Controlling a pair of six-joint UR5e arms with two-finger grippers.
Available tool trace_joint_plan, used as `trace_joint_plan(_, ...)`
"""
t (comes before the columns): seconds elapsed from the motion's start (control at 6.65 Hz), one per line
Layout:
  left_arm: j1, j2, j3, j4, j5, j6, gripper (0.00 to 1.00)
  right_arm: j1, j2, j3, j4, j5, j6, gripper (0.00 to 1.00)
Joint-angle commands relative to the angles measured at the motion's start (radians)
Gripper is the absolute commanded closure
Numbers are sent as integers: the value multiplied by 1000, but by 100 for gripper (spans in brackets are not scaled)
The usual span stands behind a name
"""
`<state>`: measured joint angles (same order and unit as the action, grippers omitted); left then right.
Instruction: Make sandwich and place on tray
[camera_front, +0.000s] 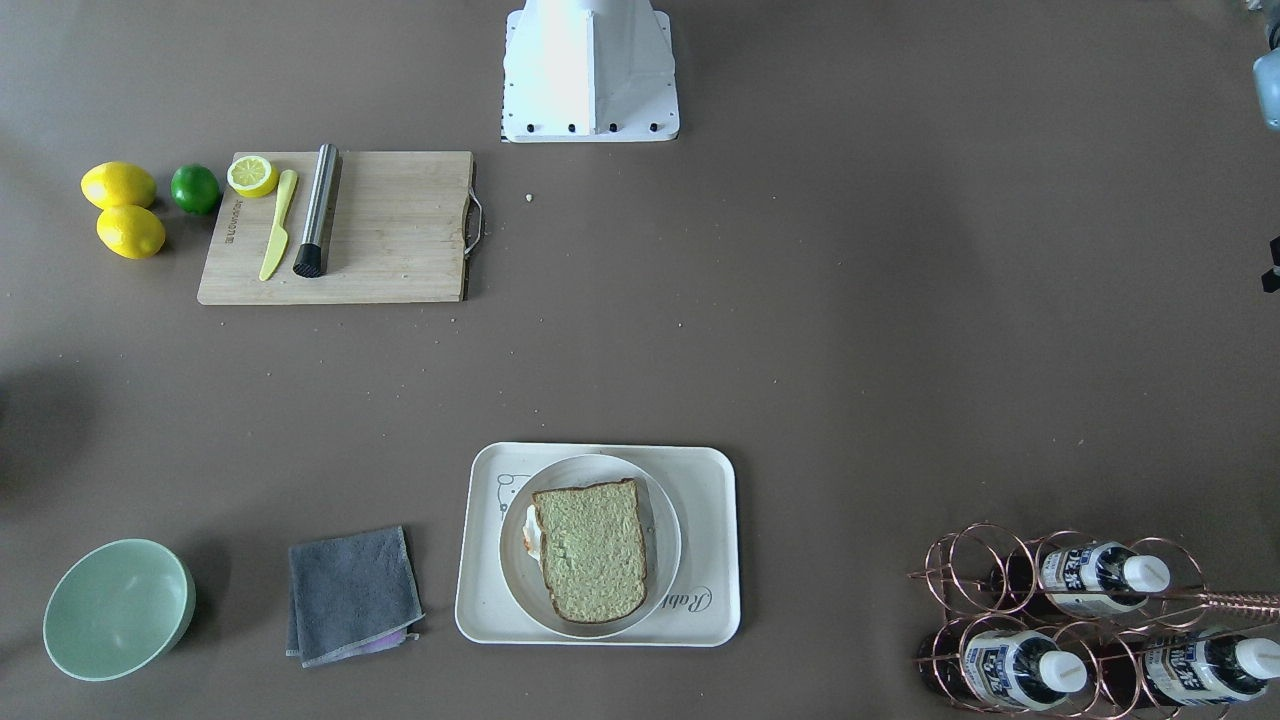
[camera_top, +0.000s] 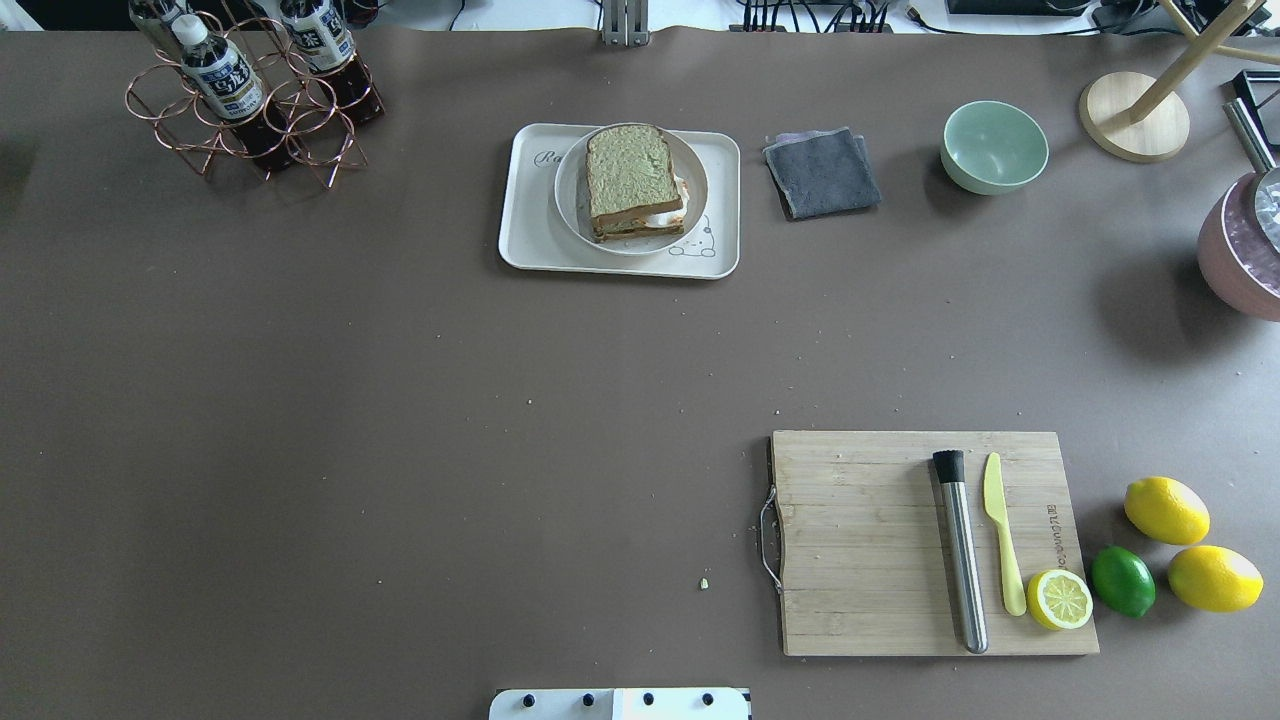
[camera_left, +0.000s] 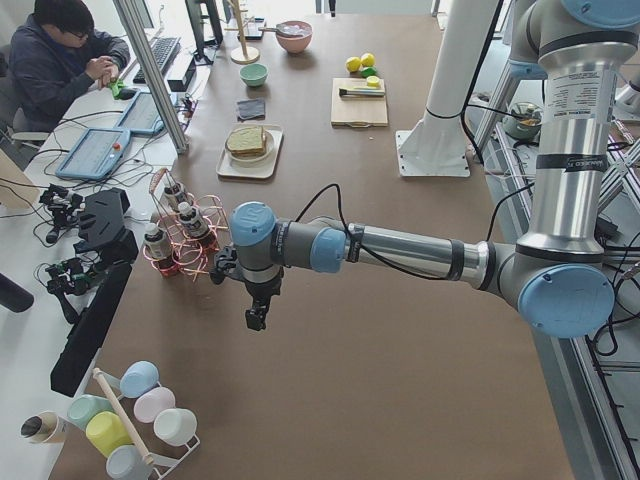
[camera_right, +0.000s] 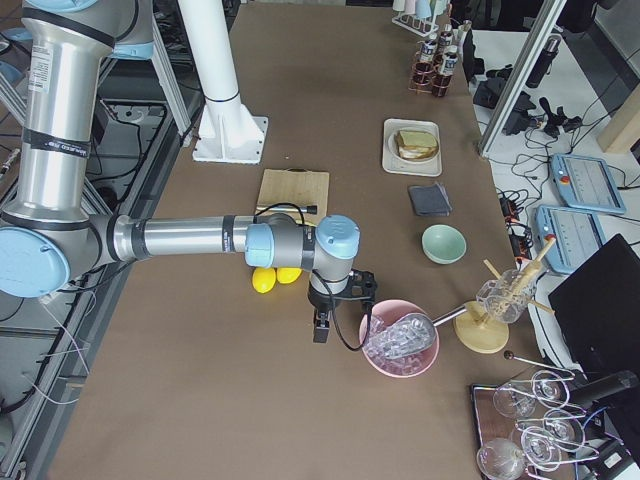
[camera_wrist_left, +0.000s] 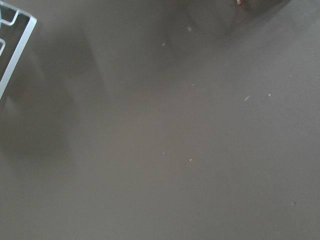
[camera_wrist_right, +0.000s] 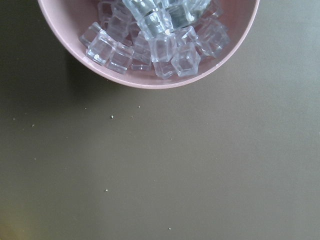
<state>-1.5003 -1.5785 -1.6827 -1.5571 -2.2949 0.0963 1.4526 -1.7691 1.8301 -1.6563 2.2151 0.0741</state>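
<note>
The sandwich (camera_front: 592, 550), two greenish-tan bread slices with white egg showing at its edge, lies on a round white plate (camera_front: 515, 570). The plate stands on the cream tray (camera_front: 712, 480). In the overhead view the sandwich (camera_top: 628, 175) sits on the tray (camera_top: 520, 235) at the table's far middle. My left gripper (camera_left: 257, 318) shows only in the exterior left view, hanging over bare table near the bottle rack. My right gripper (camera_right: 320, 328) shows only in the exterior right view, beside the pink ice bowl. I cannot tell whether either is open or shut.
A cutting board (camera_top: 870, 540) holds a steel muddler (camera_top: 962, 555), a yellow knife (camera_top: 1003, 540) and a half lemon (camera_top: 1060, 599). Two lemons (camera_top: 1166, 510) and a lime (camera_top: 1122, 580) lie beside it. There are also a grey cloth (camera_top: 822, 172), a green bowl (camera_top: 994, 146), a bottle rack (camera_top: 250, 95) and a pink ice bowl (camera_wrist_right: 150, 45).
</note>
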Motion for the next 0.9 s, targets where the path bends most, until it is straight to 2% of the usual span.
trace_joint_plan(0.0,-29,31,11,12,-1,3,3,0,2,0,1,-2,1,0)
trace_joint_plan(0.75,-29,35,34,9,-1,5,3,0,-9,-2,0,2,1,0)
